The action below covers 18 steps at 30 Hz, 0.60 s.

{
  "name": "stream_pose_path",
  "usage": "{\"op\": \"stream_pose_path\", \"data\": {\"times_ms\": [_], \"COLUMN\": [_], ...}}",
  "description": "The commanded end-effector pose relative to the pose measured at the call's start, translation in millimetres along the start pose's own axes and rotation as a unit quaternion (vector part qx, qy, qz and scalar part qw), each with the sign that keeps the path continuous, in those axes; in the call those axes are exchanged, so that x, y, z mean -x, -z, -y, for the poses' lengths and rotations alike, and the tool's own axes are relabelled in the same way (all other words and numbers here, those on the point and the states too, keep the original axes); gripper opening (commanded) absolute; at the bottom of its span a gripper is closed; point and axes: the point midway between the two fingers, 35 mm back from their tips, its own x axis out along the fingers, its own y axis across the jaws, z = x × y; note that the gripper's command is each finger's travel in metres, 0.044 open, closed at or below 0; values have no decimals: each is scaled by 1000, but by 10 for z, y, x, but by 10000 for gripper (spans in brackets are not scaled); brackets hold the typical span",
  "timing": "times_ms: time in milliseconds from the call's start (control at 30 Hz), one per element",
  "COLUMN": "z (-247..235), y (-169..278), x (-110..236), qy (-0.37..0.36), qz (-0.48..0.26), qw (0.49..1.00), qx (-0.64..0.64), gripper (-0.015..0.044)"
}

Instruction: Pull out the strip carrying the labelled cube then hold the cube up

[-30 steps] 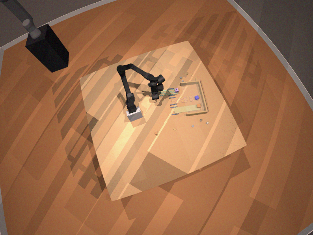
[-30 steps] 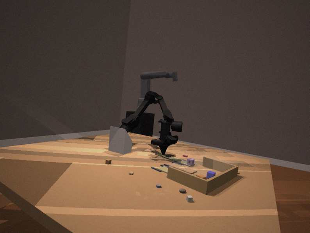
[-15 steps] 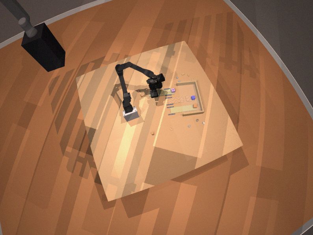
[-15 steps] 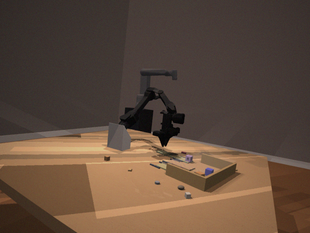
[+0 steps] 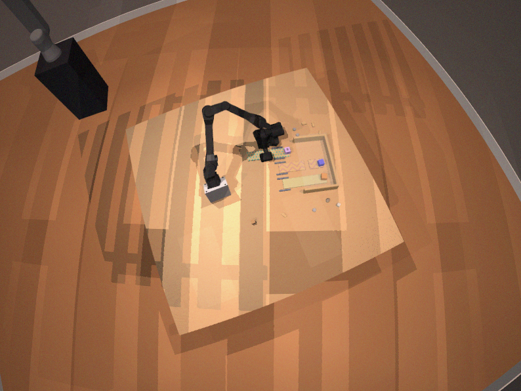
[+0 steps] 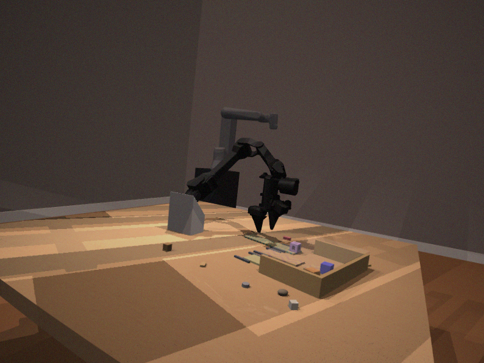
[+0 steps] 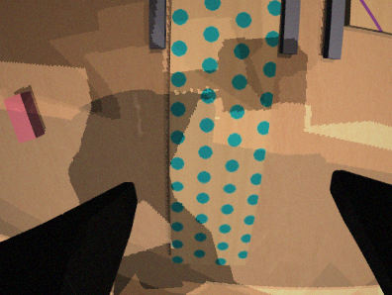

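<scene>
A strip with teal dots (image 5: pixel 253 157) (image 7: pixel 222 148) lies in one visible length, its near end under my gripper. The lilac labelled cube (image 5: pixel 287 149) (image 6: pixel 295 247) stands at its far end, outside the walled enclosure. My gripper (image 6: pixel 265 230) (image 7: pixel 235 187) is open and empty, above the dotted strip, one finger on each side of it in the wrist view. A zigzag strip (image 5: pixel 291 166) lies in two pieces with a gap; a blue cube (image 5: pixel 321 162) (image 6: pixel 327 267) is at its far piece. A plain yellow-green strip (image 5: pixel 302 182) has an orange cube (image 5: pixel 323 176) at its far end.
A low wooden wall (image 5: pixel 331 164) (image 6: pixel 289 276) surrounds the far ends on three sides. Short dark guide bars (image 5: pixel 282 173) (image 7: pixel 289 27) flank the strips. A pink block (image 7: pixel 20 119) (image 6: pixel 287 238) lies beside the dotted strip. A brown cube (image 6: pixel 167 246) and a dark pebble (image 6: pixel 282 292) lie outside the wall.
</scene>
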Motion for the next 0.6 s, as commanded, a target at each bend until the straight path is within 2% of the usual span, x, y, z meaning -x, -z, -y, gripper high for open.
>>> {"op": "stream_pose_path", "data": {"times_ms": [0, 567], "z": [5, 55], "y": [-154, -702], "x": [27, 83], "qy": [-3, -2], "qz": [3, 4], "qw": [1000, 1000], "qx": [4, 5], "gripper": [440, 440]}}
